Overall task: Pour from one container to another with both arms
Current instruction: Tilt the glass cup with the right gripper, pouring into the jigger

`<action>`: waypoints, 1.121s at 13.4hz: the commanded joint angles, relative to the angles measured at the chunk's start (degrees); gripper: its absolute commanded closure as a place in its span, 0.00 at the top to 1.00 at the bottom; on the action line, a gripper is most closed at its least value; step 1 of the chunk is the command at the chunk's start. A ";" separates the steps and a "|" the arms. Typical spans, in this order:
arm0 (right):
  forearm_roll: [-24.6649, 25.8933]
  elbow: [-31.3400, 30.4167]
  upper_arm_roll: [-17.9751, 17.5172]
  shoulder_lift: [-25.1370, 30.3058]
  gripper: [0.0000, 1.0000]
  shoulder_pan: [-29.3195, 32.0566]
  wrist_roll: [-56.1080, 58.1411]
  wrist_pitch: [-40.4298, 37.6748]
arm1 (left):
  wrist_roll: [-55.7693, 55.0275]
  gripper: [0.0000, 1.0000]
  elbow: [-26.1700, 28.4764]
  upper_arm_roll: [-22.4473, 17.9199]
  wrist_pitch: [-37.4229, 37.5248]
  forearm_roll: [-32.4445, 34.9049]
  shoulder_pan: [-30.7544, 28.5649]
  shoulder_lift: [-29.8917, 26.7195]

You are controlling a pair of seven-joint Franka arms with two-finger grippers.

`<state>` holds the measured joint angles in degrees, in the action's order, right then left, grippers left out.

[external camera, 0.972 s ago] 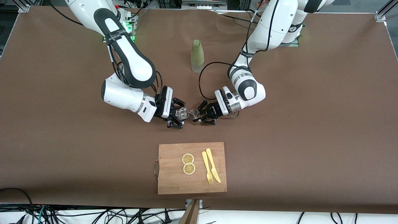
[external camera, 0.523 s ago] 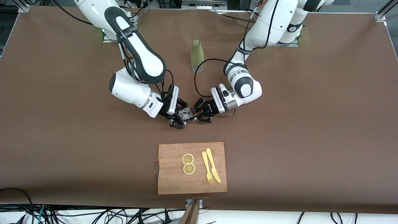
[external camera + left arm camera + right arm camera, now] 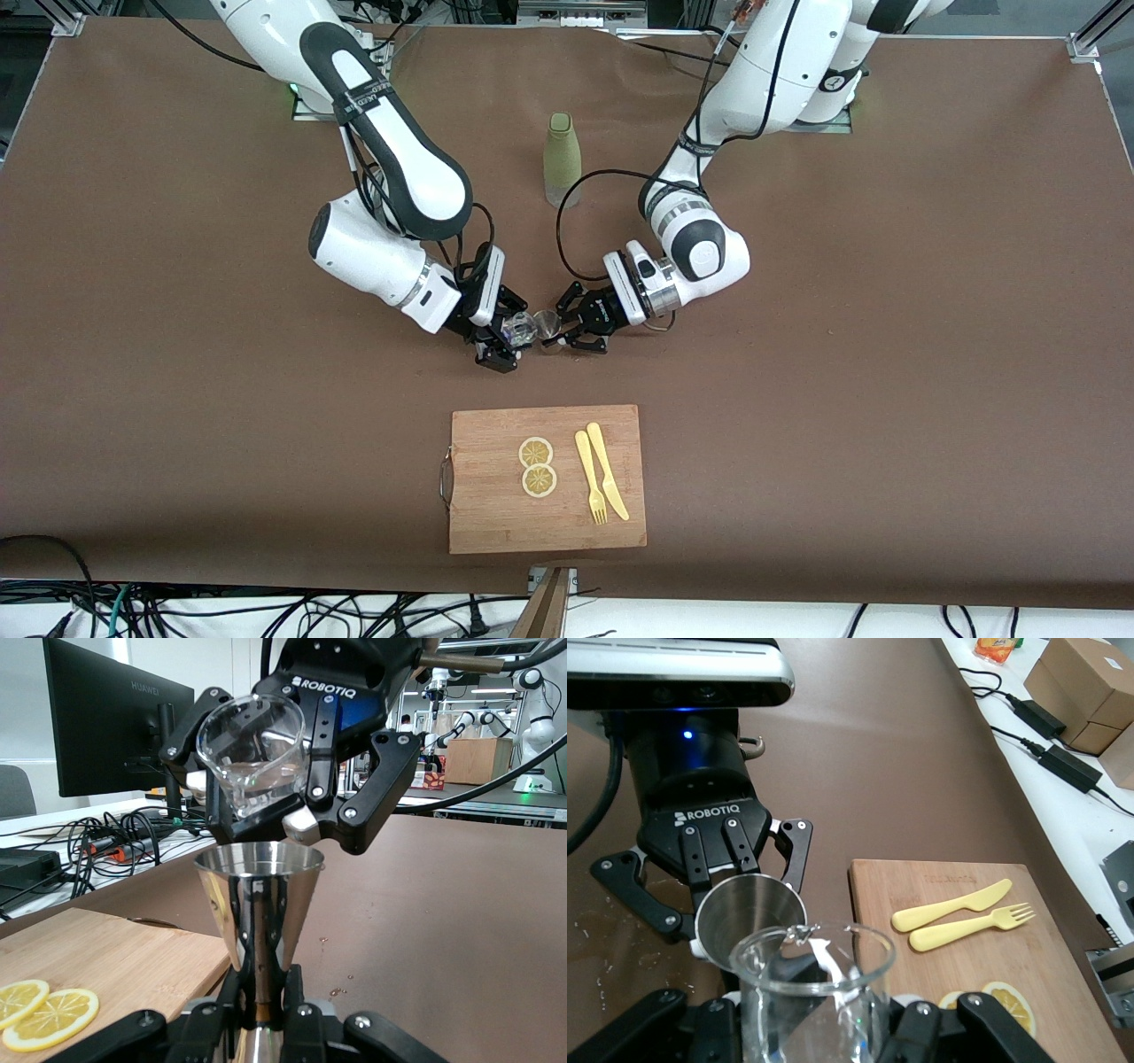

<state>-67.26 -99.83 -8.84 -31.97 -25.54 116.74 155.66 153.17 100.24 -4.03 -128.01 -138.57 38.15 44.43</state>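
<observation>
glass beaker sits clamped in the right gripper, tipped with its lip over the steel jigger, which the left gripper pinches by its narrow waist, mouth up. both are raised over the bare cloth in the middle of the table, just farther from the front camera than the cutting board. a little clear liquid seems to pool low in the beaker, though the glare makes that hard to confirm.

to pour well, i judge the beaker should roll on slowly with its spout kept over the jigger's centre, while the left arm holds the cup level; the mouth is small, so any sideways drift would likely spill.

room is generous toward both ends of the table. the board with its lemon slices, fork and knife lies nearer the camera, the green bottle stands farther off between the arms, and wet specks mark the cloth under the cups.
</observation>
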 commanded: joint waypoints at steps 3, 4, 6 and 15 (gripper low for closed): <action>-0.32 -1.51 0.05 1.38 0.12 -1.79 2.17 4.98 | -1.38 0.00 0.48 0.34 -1.01 -1.62 -0.10 -1.63; -0.32 -1.51 0.05 1.38 0.12 -2.32 2.88 6.22 | -2.17 0.00 0.40 0.34 -1.01 -1.62 -0.10 -1.63; -0.32 -1.51 0.05 1.47 0.14 -2.94 3.67 7.11 | -2.96 0.00 0.31 0.34 -1.27 -1.62 -0.01 -1.63; -0.32 -1.51 0.05 1.38 0.15 -2.94 7.28 7.20 | -3.58 0.00 0.22 0.51 -2.94 -1.44 -0.10 -1.80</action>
<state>-67.26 -99.91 -8.83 -31.96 -28.24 123.01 161.95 149.66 100.21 -3.74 -129.92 -138.57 38.04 43.99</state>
